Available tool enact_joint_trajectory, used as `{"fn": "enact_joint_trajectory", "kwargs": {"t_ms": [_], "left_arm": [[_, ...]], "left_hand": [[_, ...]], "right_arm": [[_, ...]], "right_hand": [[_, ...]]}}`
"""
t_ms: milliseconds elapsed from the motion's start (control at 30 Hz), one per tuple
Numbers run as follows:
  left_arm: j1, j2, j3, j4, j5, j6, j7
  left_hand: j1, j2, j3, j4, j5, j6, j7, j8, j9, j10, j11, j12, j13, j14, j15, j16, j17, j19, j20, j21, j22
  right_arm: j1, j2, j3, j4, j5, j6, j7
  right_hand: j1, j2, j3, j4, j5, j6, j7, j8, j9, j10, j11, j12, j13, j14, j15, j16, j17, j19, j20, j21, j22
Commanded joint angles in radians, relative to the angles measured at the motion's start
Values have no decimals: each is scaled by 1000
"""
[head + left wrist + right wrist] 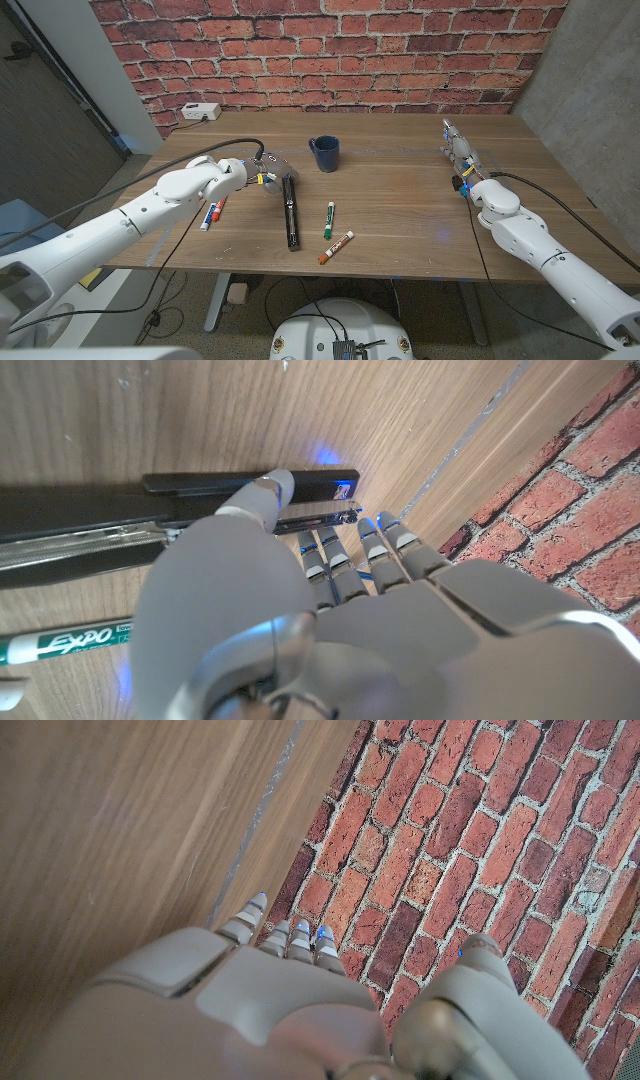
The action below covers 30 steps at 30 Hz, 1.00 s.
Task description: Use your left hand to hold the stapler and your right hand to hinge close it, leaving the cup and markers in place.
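We see the stapler (290, 210) lying opened out flat near the middle of the wooden table (400, 215), its long axis running from the far end, near the blue cup (324, 153), toward the near edge. The left hand (243, 172) sits just beside the stapler's far end, on its left, so the stapler stretches away from this hand toward the robot. In the left wrist view the same hand (300, 610) reaches over the black body (120, 520), one fingertip (272, 488) lying on or just above the upper bar; we cannot tell whether it presses or grips, and the remaining fingers extend past the stapler's end with nothing between them, so we cannot tell whether this hand has closed on it. The right hand (462, 157) stands well apart at the table's right side, fingers pointing toward the brick wall (330, 50); in its own wrist view the hand (270, 1000) shows fingers straight and close together, holding nothing. We judge the left hand far nearer, and the right hand must cross toward the middle before it can fold the arm shut. Markers lie around the stapler: a red one (216, 211) to its left, a green one (328, 219) and an orange one (336, 247) to its right.
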Motion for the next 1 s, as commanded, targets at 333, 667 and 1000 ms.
{"fn": "enact_joint_trajectory", "kwargs": {"t_ms": [333, 667, 1000], "left_arm": [[-4, -14, 23, 12, -1, 12, -5], [5, -18, 29, 1, 5, 27, -6], [11, -19, 32, -11, 13, 39, -19]], "left_hand": [[-16, -1, 40, -1, 31, 52, 6, 16, -6, 49, -1, 11, 9, 86, -150, 25, 6, 106, 0, 38, 6], [-27, -10, 67, -2, 49, 73, 8, 22, -9, 93, -7, 27, 18, 202, -160, 53, 10, 173, -2, 52, 8], [-45, -2, 124, 0, 69, 150, 7, 46, -6, 231, -22, 112, 56, 395, -180, 72, 20, 271, -12, 84, 21]], "right_arm": [[5, 2, -4, 14, -1, 5, 9], [-4, -2, 3, 10, 8, 6, 11], [-3, 0, 2, 26, 13, 16, 25]], "right_hand": [[0, 9, -6, -1, -4, 7, -1, 2, 2, -2, -4, 4, 1, -4, -1, 7, 2, 4, 2, -3, 3], [-1, 10, -7, -1, -4, 8, -2, 2, 2, -3, -5, 4, 1, -4, -1, 7, 2, 4, 2, -3, 3], [-1, 10, -8, -1, -4, 8, -2, 2, 2, -4, -5, 4, 1, -4, -1, 7, 2, 3, 2, -4, 3]]}}
